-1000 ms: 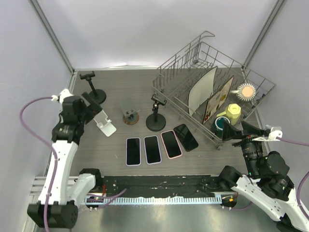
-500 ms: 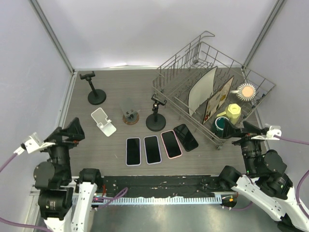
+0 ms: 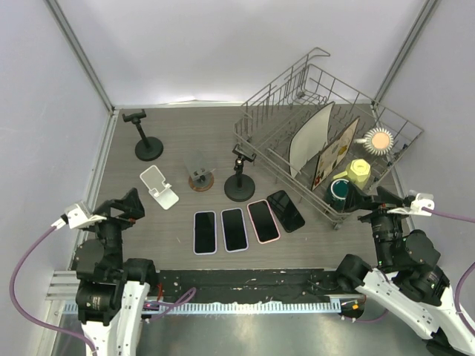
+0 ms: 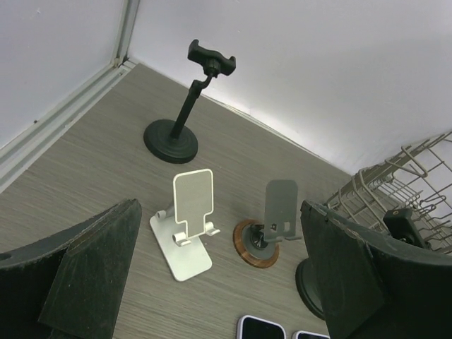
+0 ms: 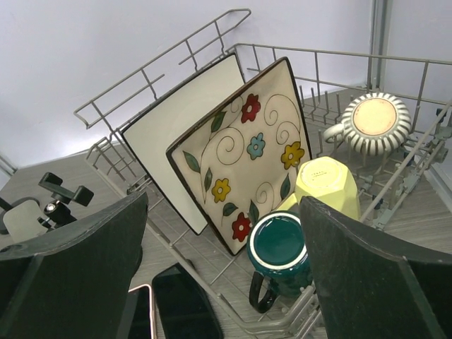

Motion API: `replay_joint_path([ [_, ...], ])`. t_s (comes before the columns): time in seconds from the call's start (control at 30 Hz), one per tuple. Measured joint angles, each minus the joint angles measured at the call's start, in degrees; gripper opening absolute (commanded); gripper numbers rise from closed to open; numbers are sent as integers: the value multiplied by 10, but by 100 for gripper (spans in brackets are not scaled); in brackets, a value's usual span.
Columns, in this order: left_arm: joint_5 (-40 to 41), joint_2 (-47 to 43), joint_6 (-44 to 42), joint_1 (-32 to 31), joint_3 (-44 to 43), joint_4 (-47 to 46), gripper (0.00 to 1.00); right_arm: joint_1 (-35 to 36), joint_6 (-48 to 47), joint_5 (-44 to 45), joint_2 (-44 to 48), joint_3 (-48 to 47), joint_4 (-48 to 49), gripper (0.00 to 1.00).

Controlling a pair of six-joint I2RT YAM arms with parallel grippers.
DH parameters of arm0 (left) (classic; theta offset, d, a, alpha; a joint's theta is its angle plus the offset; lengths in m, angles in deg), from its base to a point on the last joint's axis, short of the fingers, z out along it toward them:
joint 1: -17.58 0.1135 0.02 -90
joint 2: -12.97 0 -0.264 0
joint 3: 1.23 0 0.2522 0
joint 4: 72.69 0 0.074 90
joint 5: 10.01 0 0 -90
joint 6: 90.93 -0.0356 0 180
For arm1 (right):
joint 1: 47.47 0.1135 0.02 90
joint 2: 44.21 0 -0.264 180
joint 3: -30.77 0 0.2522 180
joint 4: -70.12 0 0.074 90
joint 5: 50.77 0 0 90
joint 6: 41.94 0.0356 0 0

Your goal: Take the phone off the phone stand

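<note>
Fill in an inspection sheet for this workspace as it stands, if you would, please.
Surface: grey wood-grain table, no spills seen.
Job's things: four phones flat in a row near the front; white stand, grey stand and two black clamp stands all hold nothing.
Clutter: dish rack at the right, holding two plates and three cups.
Grippers: left gripper and right gripper open, empty, by the near edge.
Cables: purple cables trail off both wrists, away from the phones.
Surroundings: plain walls, metal corner posts; nothing else seen.

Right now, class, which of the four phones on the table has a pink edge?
The third phone from the left: the first two have white edges, the rightmost is plain black.
</note>
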Motion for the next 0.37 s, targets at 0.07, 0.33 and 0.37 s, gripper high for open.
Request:
replay_joint_path([
  [0.07, 0, 0, -1, 0, 0, -2, 100, 0, 0, 4, 0, 1, 0, 93],
  [0.33, 1, 0, -5, -7, 0, -13, 100, 0, 0, 11, 0, 1, 0, 93],
  [0.37, 2, 0, -5, -9, 0, -13, 100, 0, 0, 12, -2, 1, 0, 93],
])
